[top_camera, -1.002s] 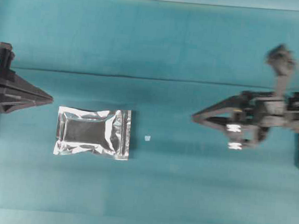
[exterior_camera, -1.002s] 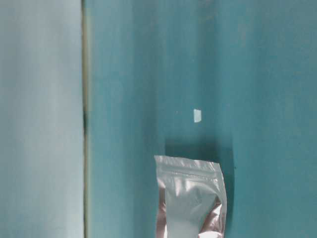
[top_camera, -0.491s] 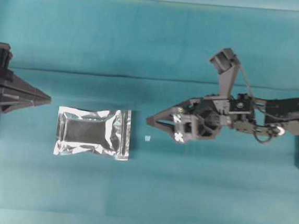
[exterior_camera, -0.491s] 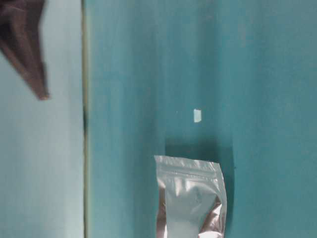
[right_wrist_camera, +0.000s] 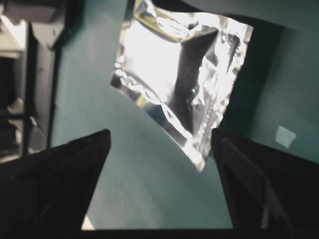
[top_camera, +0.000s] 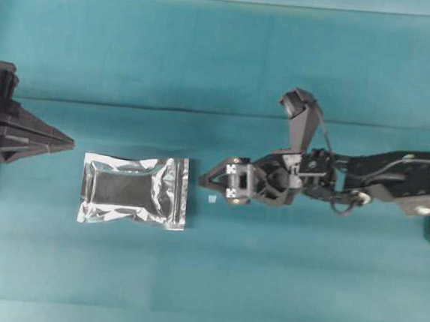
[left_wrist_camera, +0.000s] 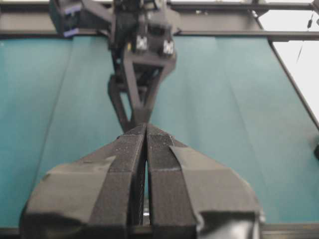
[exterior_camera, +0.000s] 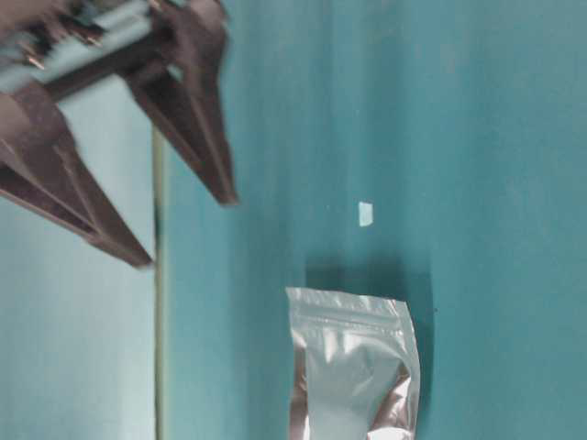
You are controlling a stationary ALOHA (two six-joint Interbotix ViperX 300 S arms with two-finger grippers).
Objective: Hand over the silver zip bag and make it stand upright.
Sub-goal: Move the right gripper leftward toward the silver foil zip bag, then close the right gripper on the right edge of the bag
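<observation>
Silver zip bag (top_camera: 134, 190) lies flat on the teal counter (top_camera: 223, 64), left of centre, w/ a tiny white scrap (top_camera: 210, 199) just off its right edge. Right gripper (top_camera: 202, 182) hangs near that scrap, fingers (right_wrist_camera: 55, 169) spread wide & grasping nothing, bag seen between them from the wrist cam. Left gripper (top_camera: 72, 143) sits at the far left, apart from the bag, its 2 fingers (left_wrist_camera: 124, 164) clenched together, empty.

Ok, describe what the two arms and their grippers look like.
Both are matte black. The left gripper has long wedge-shaped fingers with ribbed inner pads. The right gripper has the same tapering fingers, small white checkered markers beside its wrist, a black camera block on a bracket above it, and thin dark cables looping along the arm.
</observation>
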